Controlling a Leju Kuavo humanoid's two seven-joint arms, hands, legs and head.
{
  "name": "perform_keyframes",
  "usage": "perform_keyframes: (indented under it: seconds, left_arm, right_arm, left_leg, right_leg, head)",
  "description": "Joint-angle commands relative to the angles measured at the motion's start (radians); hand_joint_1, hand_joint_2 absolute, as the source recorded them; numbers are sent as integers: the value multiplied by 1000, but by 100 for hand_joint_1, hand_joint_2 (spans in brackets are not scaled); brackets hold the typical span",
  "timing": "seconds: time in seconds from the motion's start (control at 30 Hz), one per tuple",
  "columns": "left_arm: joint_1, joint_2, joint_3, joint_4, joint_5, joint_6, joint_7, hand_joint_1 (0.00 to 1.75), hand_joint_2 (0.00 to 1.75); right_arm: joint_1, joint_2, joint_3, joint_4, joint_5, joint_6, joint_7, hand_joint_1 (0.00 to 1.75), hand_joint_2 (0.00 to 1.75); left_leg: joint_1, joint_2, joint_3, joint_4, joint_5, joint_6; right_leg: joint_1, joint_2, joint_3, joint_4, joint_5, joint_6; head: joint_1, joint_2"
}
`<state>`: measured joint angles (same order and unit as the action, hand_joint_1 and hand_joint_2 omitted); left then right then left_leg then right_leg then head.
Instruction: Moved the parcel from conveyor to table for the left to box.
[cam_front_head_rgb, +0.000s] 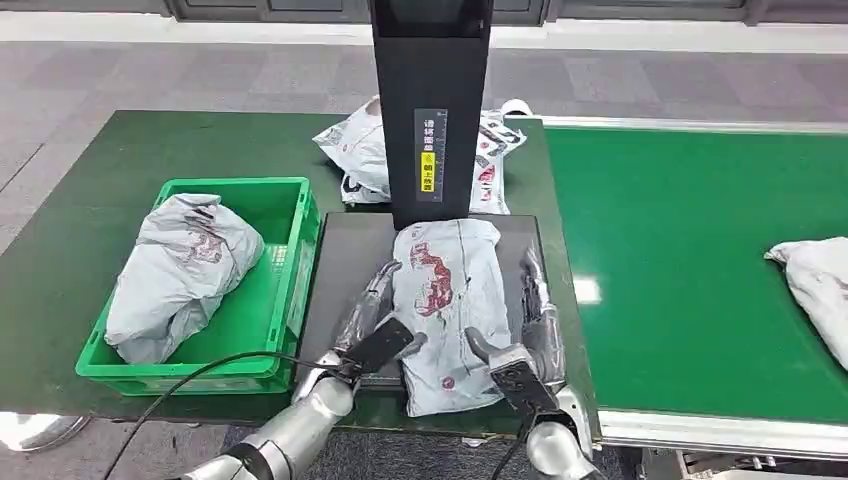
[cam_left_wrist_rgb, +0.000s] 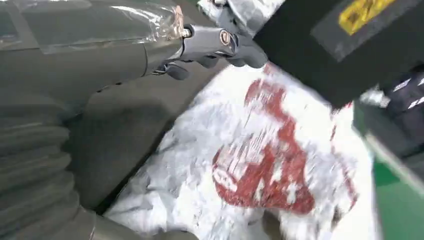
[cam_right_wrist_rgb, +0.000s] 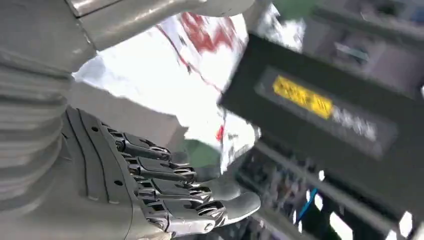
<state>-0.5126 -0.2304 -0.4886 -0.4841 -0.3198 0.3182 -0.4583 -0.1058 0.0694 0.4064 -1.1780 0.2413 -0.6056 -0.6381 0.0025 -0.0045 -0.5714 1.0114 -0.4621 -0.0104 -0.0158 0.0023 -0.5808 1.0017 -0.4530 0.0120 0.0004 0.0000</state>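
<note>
Both hands are seen at the bottom centre of the head view, flanking the parcel (cam_front_head_rgb: 448, 310). It lies on the dark plate (cam_front_head_rgb: 345, 262) in the middle of the frame, at the foot of the black post (cam_front_head_rgb: 431, 100). The left hand (cam_front_head_rgb: 372, 318) is laid along the parcel's left edge, the right hand (cam_front_head_rgb: 530, 335) along its right edge. Fingers of both hands are apart and stretched forward; nothing is clamped. Whether the palms actually touch the bag cannot be told from these views. In the left wrist view the fingers (cam_left_wrist_rgb: 220, 42) are extended past the red print on the bag.

The parcel is judged to be already off the conveyor (cam_front_head_rgb: 700, 270) and set down on the surface (cam_front_head_rgb: 70, 250), so the step in hand looks like the handover to the left hand for boxing. The green box (cam_front_head_rgb: 285, 275), left of centre, already holds one grey parcel (cam_front_head_rgb: 180, 270), so the free room is at its right side.

For a good grasp, the soft bag should be taken across its middle rather than by a loose corner, and lifted clear of the box wall before being moved left. The post base should be avoided. Another parcel (cam_front_head_rgb: 815, 285) waits at the right edge on the conveyor, and more bags (cam_front_head_rgb: 360, 150) are piled behind the post.
</note>
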Motion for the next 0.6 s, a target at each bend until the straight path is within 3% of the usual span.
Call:
perform_keyframes:
  seconds: [0.03, 0.13, 0.17, 0.2, 0.6]
  left_arm:
    - [-62, 23, -216, 151, -255, -50, 115, 0, 175]
    - [-57, 16, -258, 157, -330, -98, 130, 0, 175]
    - [-55, 13, -271, 160, -359, -115, 139, 59, 175]
    - [-61, 14, -328, 174, -434, -158, 207, 175, 175]
    - [-79, 18, -54, 27, -328, 167, 86, 175, 175]
  right_arm:
    - [-49, 24, -139, 51, -172, -49, -60, 0, 175]
    - [-65, 27, -157, 62, -197, -43, -60, 0, 175]
    - [-67, 28, -161, 57, -201, -48, -60, 0, 175]
    - [-79, 26, -173, 81, -203, -50, -60, 0, 175]
    - [-49, 24, -177, 76, -208, -42, -60, 0, 175]
  left_leg:
    - [0, 1, 0, -1, 1, 0]
    - [0, 1, 1, -1, 0, 0]
    - [0, 2, 1, -1, 1, 0]
    - [-1, 1, 1, -1, 0, 0]
    - [0, -1, 1, -1, 3, 0]
  right_leg:
    - [1, 0, 0, -1, 1, -1]
    - [0, 1, 1, -1, 1, 0]
    - [0, 1, 1, -2, 1, -1]
    - [-1, 0, 2, -1, 1, -1]
    - [1, -3, 3, -2, 3, -1]
  head:
    - [0, 0]
    - [0, 0]
    - [0, 0]
    - [0, 0]
    - [0, 0]
